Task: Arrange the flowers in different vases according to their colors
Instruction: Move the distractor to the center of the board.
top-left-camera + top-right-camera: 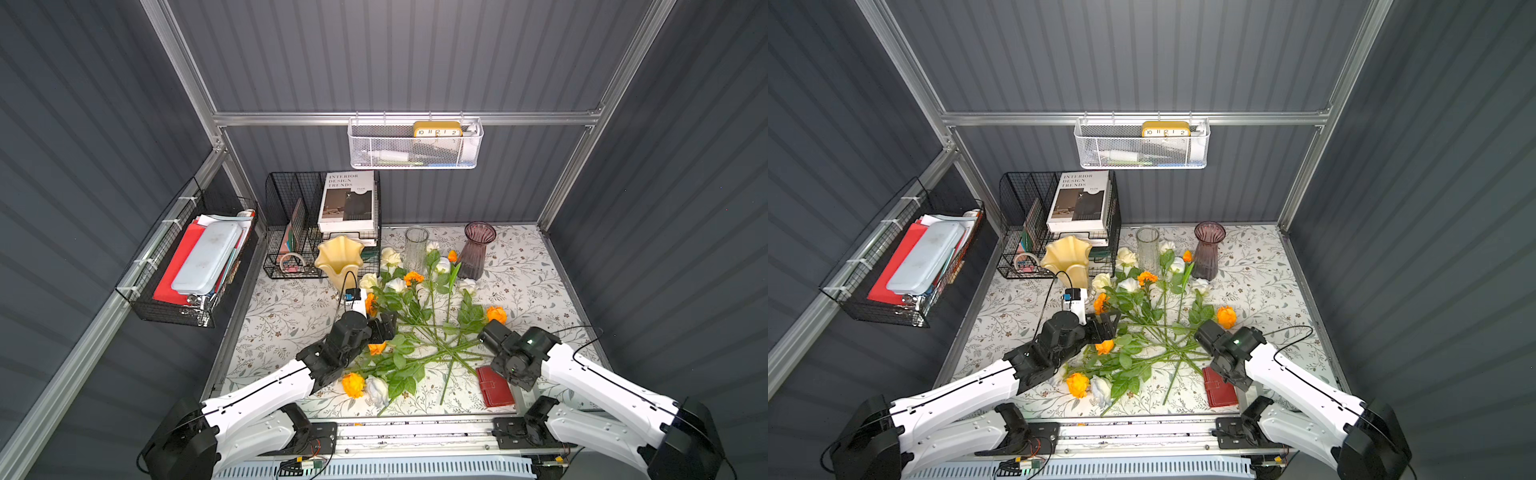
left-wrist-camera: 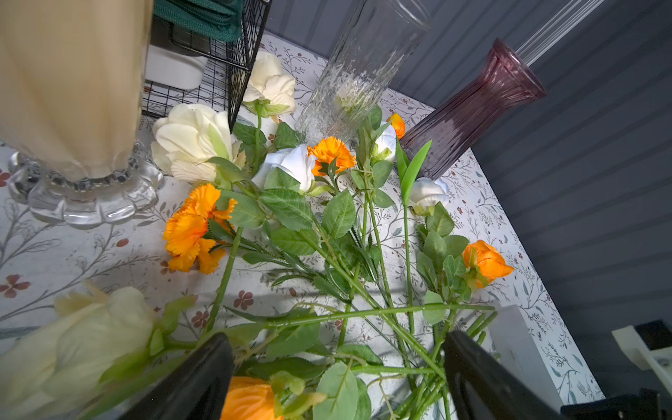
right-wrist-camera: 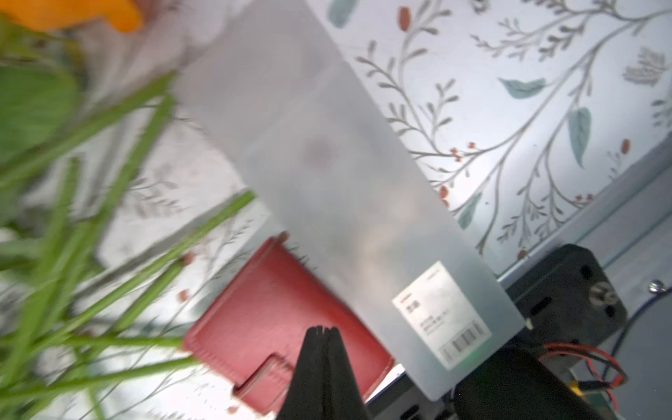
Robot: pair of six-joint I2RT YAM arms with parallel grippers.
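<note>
— What sort of place do you work in?
— A test booth dressed up as a home desk. Grey ribbed panels (image 1: 415, 54) in an aluminium frame (image 1: 291, 118) wall me in.
— And the homely part?
— A floral tablecloth (image 1: 519, 282), a black wire organiser (image 1: 286, 195) holding the book "Interior Design Trends" (image 1: 347, 199), a white mesh basket (image 1: 374, 149) with a yellow clock (image 1: 437, 129), and a side basket (image 1: 166, 309) of folders.

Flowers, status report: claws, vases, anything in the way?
Left claw open over flowers. Right claw shut, empty. All flowers on tablecloth, vases look empty. Red wallet beside stem ends.
</note>
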